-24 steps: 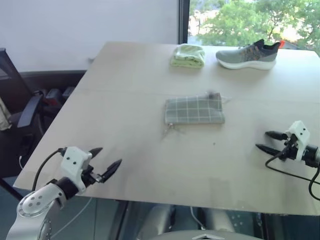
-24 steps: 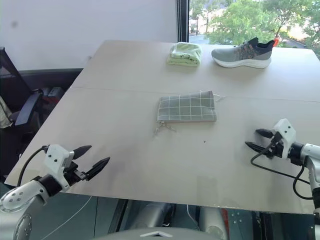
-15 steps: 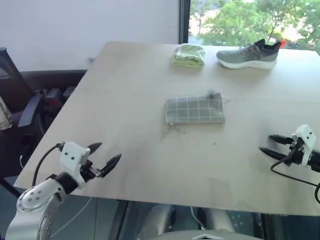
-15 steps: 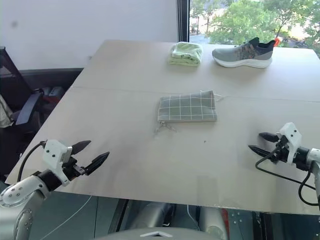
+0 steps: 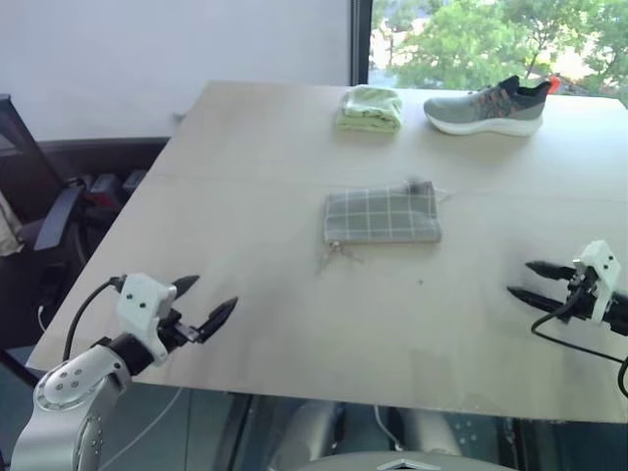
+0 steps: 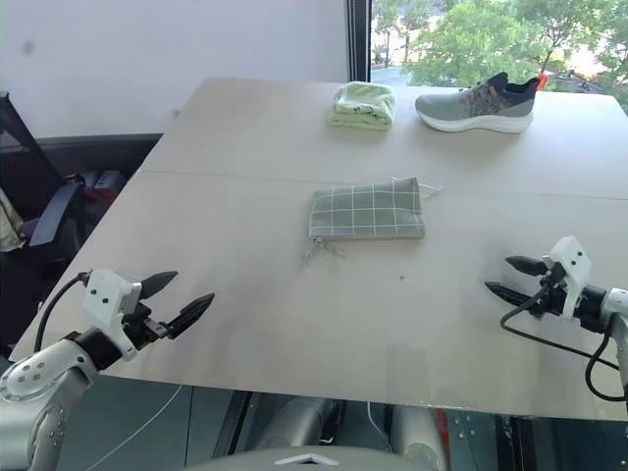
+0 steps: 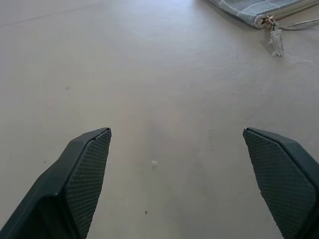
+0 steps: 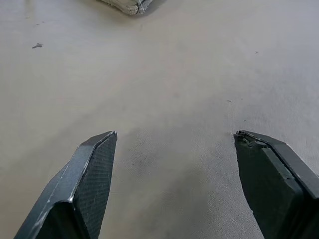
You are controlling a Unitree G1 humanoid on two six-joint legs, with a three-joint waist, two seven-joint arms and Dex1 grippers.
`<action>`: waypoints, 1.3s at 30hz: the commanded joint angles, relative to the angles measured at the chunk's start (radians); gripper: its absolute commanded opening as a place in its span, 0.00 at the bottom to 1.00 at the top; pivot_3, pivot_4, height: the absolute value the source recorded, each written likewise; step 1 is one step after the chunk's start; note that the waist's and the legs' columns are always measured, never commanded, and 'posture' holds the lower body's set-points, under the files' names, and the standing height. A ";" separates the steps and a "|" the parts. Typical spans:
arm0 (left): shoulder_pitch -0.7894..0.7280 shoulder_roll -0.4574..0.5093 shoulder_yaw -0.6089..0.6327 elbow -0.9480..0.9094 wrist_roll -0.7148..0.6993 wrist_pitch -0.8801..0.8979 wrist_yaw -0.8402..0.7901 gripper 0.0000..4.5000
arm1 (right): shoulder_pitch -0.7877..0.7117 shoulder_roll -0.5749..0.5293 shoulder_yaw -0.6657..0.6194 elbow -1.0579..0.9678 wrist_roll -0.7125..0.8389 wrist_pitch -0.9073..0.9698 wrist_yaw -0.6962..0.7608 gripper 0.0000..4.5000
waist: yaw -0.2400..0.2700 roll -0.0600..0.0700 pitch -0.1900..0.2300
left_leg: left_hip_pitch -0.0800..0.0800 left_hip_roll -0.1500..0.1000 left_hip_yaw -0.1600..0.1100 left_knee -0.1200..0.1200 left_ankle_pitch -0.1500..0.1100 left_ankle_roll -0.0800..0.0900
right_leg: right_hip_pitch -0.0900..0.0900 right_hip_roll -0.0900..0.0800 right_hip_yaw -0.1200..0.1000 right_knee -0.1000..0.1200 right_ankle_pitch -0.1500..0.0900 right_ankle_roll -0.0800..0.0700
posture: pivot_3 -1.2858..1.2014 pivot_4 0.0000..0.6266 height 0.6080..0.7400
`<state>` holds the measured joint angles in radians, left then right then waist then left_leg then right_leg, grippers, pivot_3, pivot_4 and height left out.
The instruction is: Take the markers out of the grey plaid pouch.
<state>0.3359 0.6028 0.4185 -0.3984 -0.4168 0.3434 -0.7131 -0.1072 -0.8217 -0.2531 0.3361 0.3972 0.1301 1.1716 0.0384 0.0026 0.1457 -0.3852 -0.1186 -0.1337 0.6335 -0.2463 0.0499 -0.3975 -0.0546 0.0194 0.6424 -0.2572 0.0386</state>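
Grey plaid pouch (image 5: 382,216) lies flat at frame centre on table (image 5: 245,196), w/ cord at its lower-left corner. Left gripper (image 5: 204,302) lower left, right gripper (image 5: 530,279) lower right: both spread wide, empty, well apart from pouch.

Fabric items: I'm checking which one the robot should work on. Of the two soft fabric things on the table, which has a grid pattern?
The pouch at mid-table: grey-green with pale grid lines, lying flat. The folded cloth at the far edge is plain light green.

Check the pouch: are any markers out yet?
None out. The pouch lies flat mid-table, with no markers beside it; whether its zip is open, cannot tell.
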 commanded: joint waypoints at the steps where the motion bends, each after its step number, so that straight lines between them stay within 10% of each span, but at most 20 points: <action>1: -0.031 0.014 -0.020 -0.013 0.016 -0.016 0.007 0.98 | -0.007 -0.024 -0.040 -0.038 0.023 0.006 0.006 0.84 | 0.000 0.000 0.000 | 0.000 0.000 0.000 0.000 0.000 0.000 | 0.000 0.000 0.000 0.000 0.000 0.000 | 0.52 0.24 1.00; 9: -0.247 0.059 -0.193 0.124 0.163 -0.143 -0.024 0.98 | 0.004 -0.007 -0.035 -0.153 0.074 0.073 0.004 0.84 | 0.001 0.000 0.000 | 0.000 0.000 0.000 0.000 0.000 0.000 | 0.000 0.000 0.000 0.001 0.000 0.000 | 0.52 0.24 1.00; 23: -0.991 0.089 -0.722 1.214 0.955 -1.231 0.339 0.98 | 0.038 0.038 -0.055 -0.326 0.138 0.149 -0.072 0.84 | 0.009 0.000 0.000 | 0.000 -0.002 0.001 0.000 0.004 -0.001 | -0.001 -0.001 0.001 0.002 0.001 0.000 | 0.52 0.24 1.00; 38: -1.334 -0.120 -1.079 1.596 1.328 -1.459 0.845 0.98 | 0.092 0.078 -0.066 -0.407 0.146 0.148 -0.126 0.84 | 0.017 -0.002 -0.001 | -0.001 -0.005 0.002 0.013 0.001 0.008 | -0.001 -0.003 0.003 0.014 0.002 0.005 | 0.52 0.24 1.00; 39: -1.340 -0.127 -1.089 1.599 1.336 -1.459 0.863 0.86 | 0.093 0.079 -0.064 -0.408 0.145 0.147 -0.128 0.84 | 0.017 -0.002 -0.001 | -0.001 -0.005 0.002 0.014 0.001 0.008 | -0.001 -0.003 0.003 0.015 0.002 0.005 | 0.52 0.24 1.00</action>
<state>-1.0087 0.4986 -0.6123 1.1842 0.8670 -1.0806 0.1277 -0.0169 -0.7441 -0.2885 -0.0322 0.5275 0.2863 1.0502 0.0553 0.0004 0.1448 -0.3865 -0.1241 -0.1311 0.6480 -0.2455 0.0582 -0.3985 -0.0578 0.0221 0.6573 -0.2553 0.0438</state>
